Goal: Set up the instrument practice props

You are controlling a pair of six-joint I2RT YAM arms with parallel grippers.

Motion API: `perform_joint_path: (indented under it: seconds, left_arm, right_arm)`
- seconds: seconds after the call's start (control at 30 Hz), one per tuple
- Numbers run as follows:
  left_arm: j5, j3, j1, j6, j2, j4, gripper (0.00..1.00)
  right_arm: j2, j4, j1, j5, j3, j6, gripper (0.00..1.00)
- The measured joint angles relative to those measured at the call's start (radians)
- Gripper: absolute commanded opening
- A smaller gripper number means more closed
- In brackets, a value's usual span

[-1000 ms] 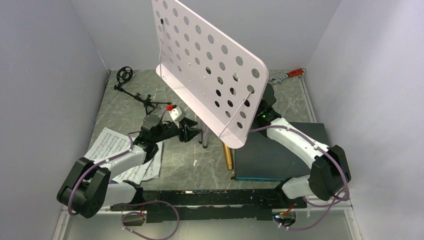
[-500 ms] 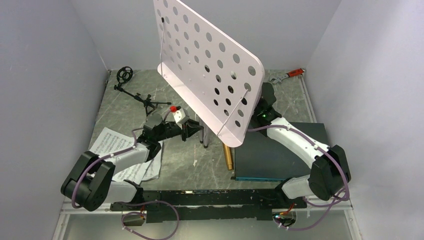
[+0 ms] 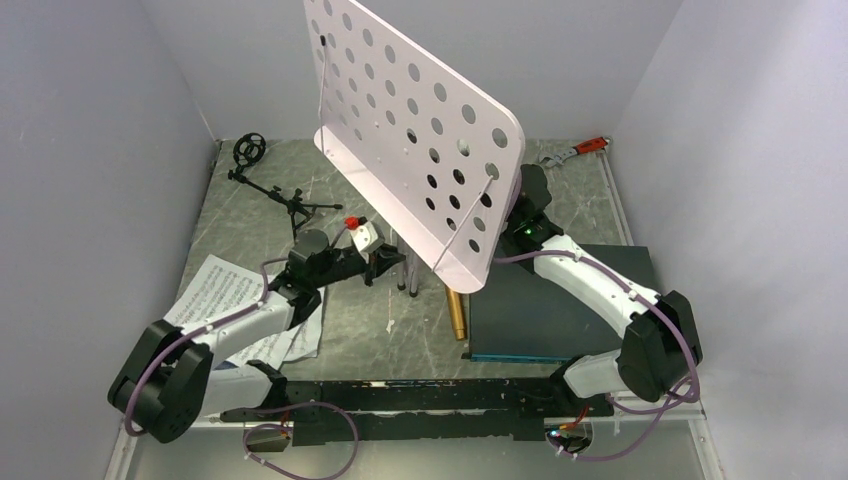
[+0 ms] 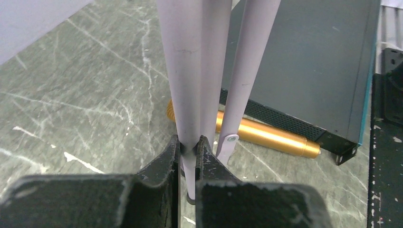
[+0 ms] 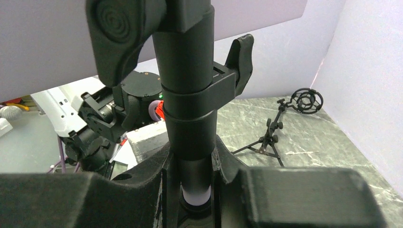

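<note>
Music stand [image 3: 397, 143]: left end effector [image 4: 189, 145] pinches a leg, right end effector [image 5: 190, 161] clamps its post.

Soft, even white light fills the top view. The pale music stand [image 3: 400, 125] at upper centre is bright without glare, and shadows on the table [image 3: 400, 330] are faint. In both wrist views the bottom-edge foreground is dark and blurred. The gold microphone [image 4: 266, 135] carries a mild sheen.
</note>
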Motion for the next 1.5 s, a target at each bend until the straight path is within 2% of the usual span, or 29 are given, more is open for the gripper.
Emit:
perform_joint_path:
  seconds: [0.33, 0.97, 1.5]
  left_arm:
    - [-0.174, -0.020, -0.043, 0.033, -0.106, -0.116, 0.03]
    - [-0.281, -0.072, -0.053, 0.013, -0.204, -0.115, 0.02]
    - [-0.372, -0.106, -0.059, -0.016, -0.235, -0.078, 0.03]
  right_arm:
    - [-0.003, -0.025, 0.002, 0.004, 0.014, 0.003, 0.00]
    - [0.019, -0.140, 0.009, 0.003, 0.105, 0.014, 0.00]
    - [0.056, -0.156, 0.024, 0.009, 0.157, 0.014, 0.00]
